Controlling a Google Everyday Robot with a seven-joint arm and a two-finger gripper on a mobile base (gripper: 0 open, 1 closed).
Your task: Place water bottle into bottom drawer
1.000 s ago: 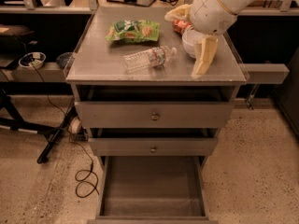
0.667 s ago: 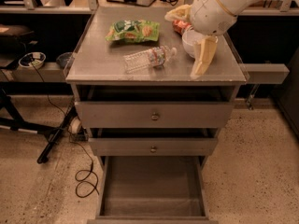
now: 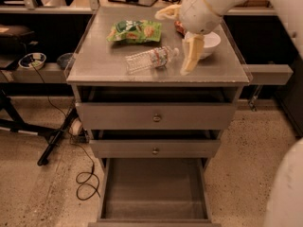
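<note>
While hovering empty over the cabinet top (image 3: 104,60), gripper (image 3: 173,44) splayed wide: one finger (image 3: 191,56) pointing down just at 3 o'clock of the bottle (image 3: 150,59), by its cap, other finger (image 3: 165,13) out toward 10 o'clock. Nothing between them. Bottle on its side mid-top, cap toward 3 o'clock, not gripped. Chip bag (image 3: 135,31) at 11 o'clock of it, bowl (image 3: 210,41) at 2 o'clock, right behind the lowered finger. Bottom drawer (image 3: 154,188) pulled out at 6 o'clock, below two upper drawers (image 3: 156,118) that sit further in. Step in hand, probably: line up and close on the bottle. Likely failure modes: round ribbed body rolling if one finger touches first, most likely toward the front edge at 6 o'clock and off the top; thin plastic squirting out or crumpling if pinched near the cap rather than mid-body; lowered finger clipping the bowl on any swing toward 3 o'clock. Later risk: snagging the top's front lip or the upper drawer fronts on the way down, or letting go too high so the bottle bounces or rolls out of the bottom drawer. Best bet: straddle mid-body, close square, release low.
</note>
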